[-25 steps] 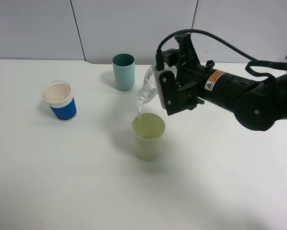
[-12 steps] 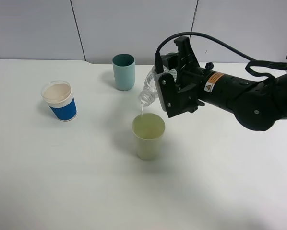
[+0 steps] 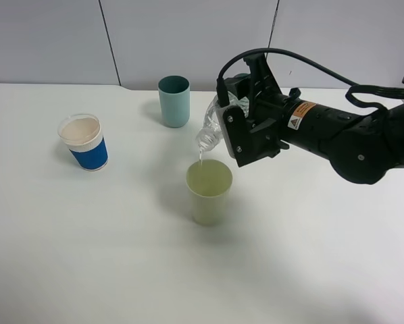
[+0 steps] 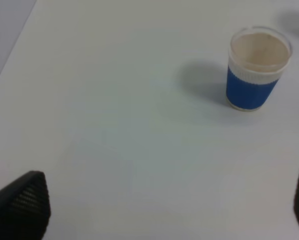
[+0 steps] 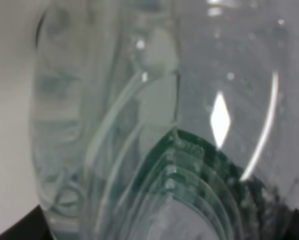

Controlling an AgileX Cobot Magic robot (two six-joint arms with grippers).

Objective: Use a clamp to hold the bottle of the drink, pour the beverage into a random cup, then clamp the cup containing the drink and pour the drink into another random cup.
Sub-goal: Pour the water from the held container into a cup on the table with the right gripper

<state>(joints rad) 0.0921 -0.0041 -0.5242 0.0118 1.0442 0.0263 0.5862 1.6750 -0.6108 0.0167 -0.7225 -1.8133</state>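
The right gripper (image 3: 239,131), fingers clamped on the clear bottle (image 3: 209,128), holds it tilted with its neck just beyond them, above the pale green cup (image 3: 209,196), so the drink falls inside, while the left gripper (image 4: 162,207), fingers apart, holds nothing.

clear ribbed bottle (image 5: 139,125) filling the view

Ext cam high, faces wall (image 3: 188,34); shares blue cup (image 4: 258,68) ahead of left pincer (image 4: 162,207) w/ L wrist cam. R wrist: bottle (image 5: 139,125) v. close.
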